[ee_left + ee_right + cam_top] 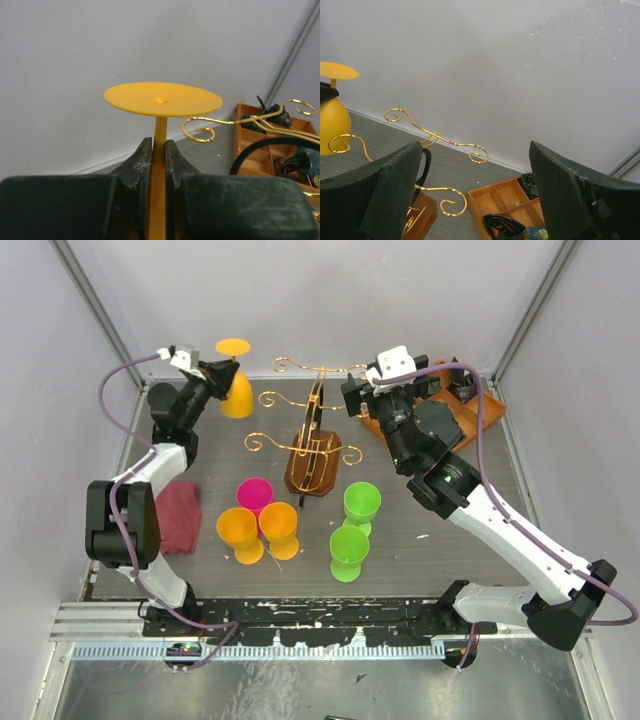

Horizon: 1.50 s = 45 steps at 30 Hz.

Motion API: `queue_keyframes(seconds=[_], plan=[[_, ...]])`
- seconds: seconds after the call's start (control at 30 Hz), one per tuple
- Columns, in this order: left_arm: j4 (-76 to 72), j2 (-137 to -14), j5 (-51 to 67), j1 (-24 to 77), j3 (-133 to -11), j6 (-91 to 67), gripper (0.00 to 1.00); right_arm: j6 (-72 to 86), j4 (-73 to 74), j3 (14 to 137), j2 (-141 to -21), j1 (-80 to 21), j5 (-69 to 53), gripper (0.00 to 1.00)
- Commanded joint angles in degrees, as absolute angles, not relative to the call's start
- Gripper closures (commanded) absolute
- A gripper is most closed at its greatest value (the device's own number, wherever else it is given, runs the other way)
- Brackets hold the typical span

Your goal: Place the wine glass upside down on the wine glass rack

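My left gripper [222, 373] is shut on the stem of an orange wine glass [237, 392], held upside down with its round foot [163, 98] on top, at the far left, just left of the rack's gold scroll [199, 131]. The wine glass rack [312, 452], a dark brown wooden base with gold wire arms, stands mid-table. My right gripper [352, 398] is open and empty, raised to the right of the rack's top arms [437, 136]. The held glass also shows in the right wrist view [332, 122].
An orange compartment tray [480, 410] sits at the far right. In front of the rack stand two orange glasses [260, 530], a pink glass [254, 493] and two green glasses [354, 525]. A dark red cloth [180, 515] lies at the left.
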State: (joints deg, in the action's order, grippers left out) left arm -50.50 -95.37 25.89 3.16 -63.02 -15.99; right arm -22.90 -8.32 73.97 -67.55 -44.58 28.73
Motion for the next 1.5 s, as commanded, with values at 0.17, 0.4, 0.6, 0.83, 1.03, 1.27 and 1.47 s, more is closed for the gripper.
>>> queue_keyframes(seconds=[0.17,0.4,0.6,0.83,1.03,1.27,1.47], plan=[[-60.53,-97.85,32.65,10.30,-60.40,-10.10,1.00,-25.07,-10.16,75.73,-67.60,-44.95,29.26,0.06],[-62.61,-99.50,33.46,11.97,-58.92,-11.02,1.00,-26.72,-8.84,76.43,-67.53,-44.97,29.36,0.05],[-62.95,-101.79,33.92,12.63,-60.62,-11.00,1.00,-27.07,-7.73,76.75,-67.23,-44.92,29.49,0.05],[-65.72,-104.57,33.84,11.95,-62.07,-14.75,1.00,-26.50,-5.98,76.60,-66.07,-44.90,30.31,0.05],[-66.79,-104.37,36.54,10.03,-62.49,-17.70,1.00,-26.30,-5.59,75.69,-63.90,-44.98,30.66,0.05],[-66.24,-103.57,42.06,7.43,-62.66,-19.01,1.00,-26.16,-4.83,73.99,-62.74,-44.93,31.05,0.05],[-67.18,-105.88,46.32,7.45,-64.37,-20.14,1.00,-25.67,-4.40,72.96,-62.44,-44.94,31.03,0.05]])
